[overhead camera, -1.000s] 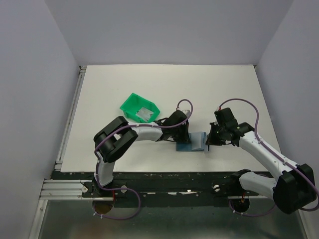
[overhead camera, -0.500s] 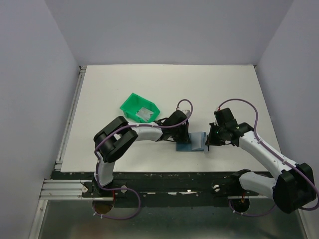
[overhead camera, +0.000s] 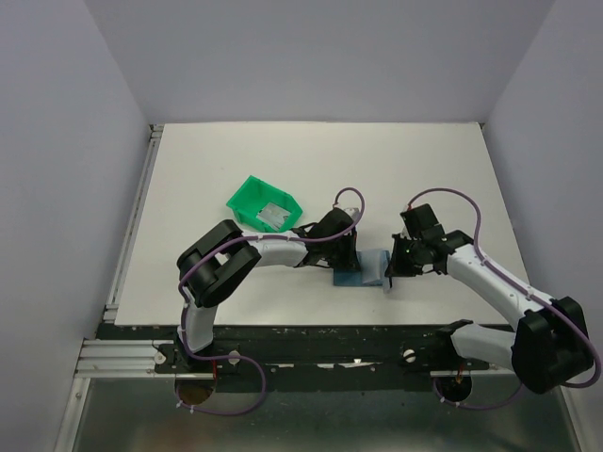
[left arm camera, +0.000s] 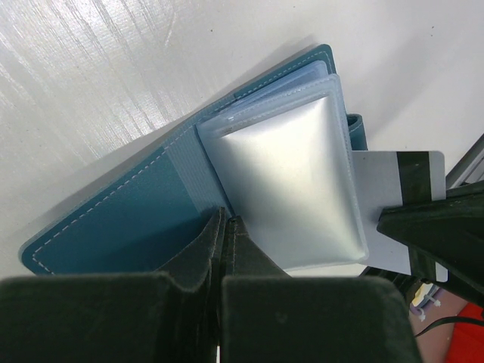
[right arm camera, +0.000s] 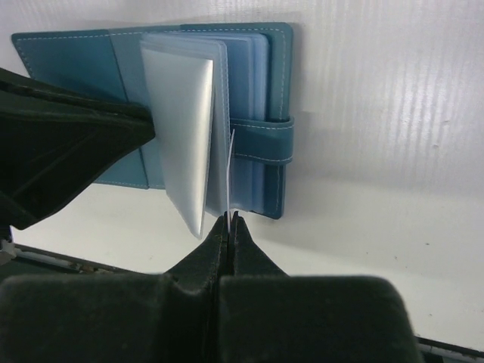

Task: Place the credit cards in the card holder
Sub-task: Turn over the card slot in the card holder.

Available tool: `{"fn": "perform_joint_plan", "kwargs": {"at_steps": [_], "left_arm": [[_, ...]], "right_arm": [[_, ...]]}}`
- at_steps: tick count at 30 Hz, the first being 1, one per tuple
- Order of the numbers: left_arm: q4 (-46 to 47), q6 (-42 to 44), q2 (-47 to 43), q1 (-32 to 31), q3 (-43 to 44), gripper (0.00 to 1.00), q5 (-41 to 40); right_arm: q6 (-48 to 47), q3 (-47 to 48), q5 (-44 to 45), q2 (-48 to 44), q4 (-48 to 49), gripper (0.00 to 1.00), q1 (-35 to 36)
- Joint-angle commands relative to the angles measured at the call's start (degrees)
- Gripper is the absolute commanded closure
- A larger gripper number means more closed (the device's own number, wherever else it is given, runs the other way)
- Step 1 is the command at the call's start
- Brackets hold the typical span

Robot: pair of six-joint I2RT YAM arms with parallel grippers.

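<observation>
Two grippers meet at the open card holder (overhead camera: 363, 270) on the table (overhead camera: 283, 160). The left gripper (left arm camera: 227, 227), fingers together, presses on it. The right gripper (right arm camera: 229, 219) pinches one credit card (left arm camera: 376, 185) edge-up beside its clear pockets (left arm camera: 287, 189).

top: high overhead | wrists: close, facing card holder (left arm camera: 113, 219) from opposite sides

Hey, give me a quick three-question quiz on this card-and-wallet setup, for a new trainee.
1. True or false: the slate-blue folding card holder lies open.
2. The right gripper pinches: A a coin; B a thin silvery credit card with dark stripe; C a key.
3. Fill in: the green plastic bin holds another silvery ____.
Key: 1 true; 2 B; 3 card.
</observation>
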Motion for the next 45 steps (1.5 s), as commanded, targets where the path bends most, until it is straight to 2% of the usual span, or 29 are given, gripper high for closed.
{"fn": "perform_joint_plan", "kwargs": {"at_steps": [1,10,17,24,34,45], "left_arm": [[-5.92,1.02,3.65,-0.40,-2.01,1.00,-1.04],[-5.84,1.02,3.57,-0.40,-2.10,1.00,-0.95],[-4.78,0.67,2.78,-0.40,-2.97,1.00,-0.95],[-5.31,0.49,-0.82,-0.40,-4.11,1.00,-1.65],[-3.90,1.11,-14.18,-0.31,-7.28,1.00,-1.66],[-4.52,2.08,-17.97,-0.22,-6.40,1.00,-1.04]], "right_arm": [[-0.98,-1.93,-7.15,-0.64,5.25,1.00,-0.05],[0.95,-5.88,-18.58,-2.22,16.32,1.00,-0.13],[2.71,-6.33,-23.24,-0.91,22.40,1.00,-0.05],[2.62,-6.24,-22.02,2.96,22.84,1.00,-0.05],[2.36,-7.73,-21.75,7.26,26.53,1.00,-0.05],[4.03,-9.66,-26.14,7.09,33.82,1.00,0.04]]}}
